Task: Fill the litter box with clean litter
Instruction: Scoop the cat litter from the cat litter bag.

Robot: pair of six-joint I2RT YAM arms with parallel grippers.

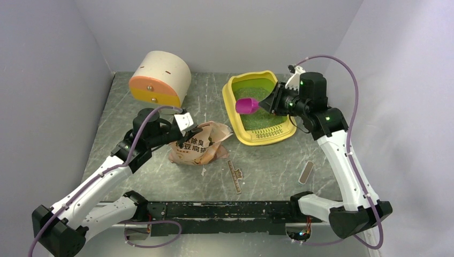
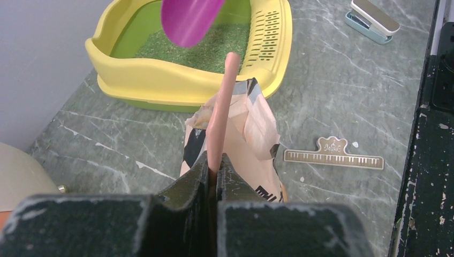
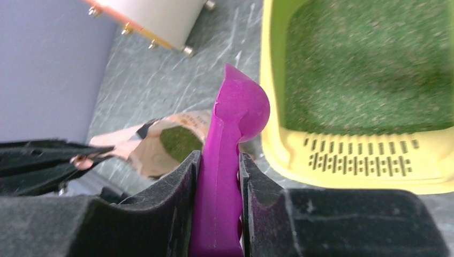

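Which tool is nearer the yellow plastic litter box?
Right. The right tool, gripping the magenta plastic scoop, hangs over the yellow plastic litter box; the left tool pinches the pink printed bag, apart to the box's left.

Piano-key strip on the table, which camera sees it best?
Left wrist: the tan flat piano-key strip lies whole and sharp there. Top external shows it small and dim; right wrist misses it.

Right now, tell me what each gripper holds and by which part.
The right gripper clamps the magenta scoop by its handle. The left gripper pinches the pink bag by the rim of its open top.
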